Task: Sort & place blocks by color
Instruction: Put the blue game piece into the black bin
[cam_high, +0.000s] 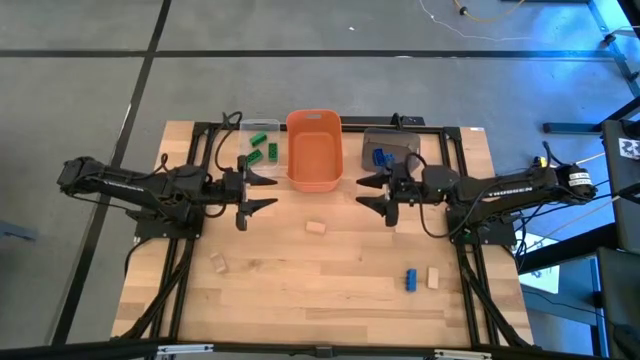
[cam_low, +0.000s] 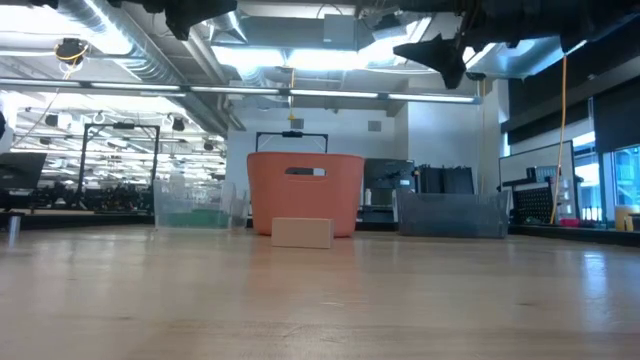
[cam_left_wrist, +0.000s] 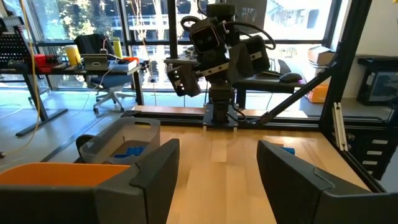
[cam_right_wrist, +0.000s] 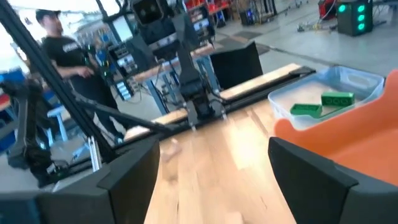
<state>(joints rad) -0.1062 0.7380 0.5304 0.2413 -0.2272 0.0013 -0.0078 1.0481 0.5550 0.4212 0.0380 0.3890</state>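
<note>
Four blocks are left loose on the desk: a tan block just in front of the orange bin, a second tan block toward the left front, and a blue block lying just beside a third tan block at the right front. Green blocks are already gathered in the clear bin to the left of the orange one, and blue blocks in the grey bin to its right, so each colour appears to be given its own bin. The orange bin looks empty and is judged to be meant for the tan pieces. About half of the sorting seems done.

The left end effector is held above the desk just in front of the clear bin, released, with nothing between its fingers. The right end effector is held likewise in front of the grey bin, released and empty. Both are raised and turned toward the centre, probably so that the loose blocks remain unobstructed and reachable.
</note>
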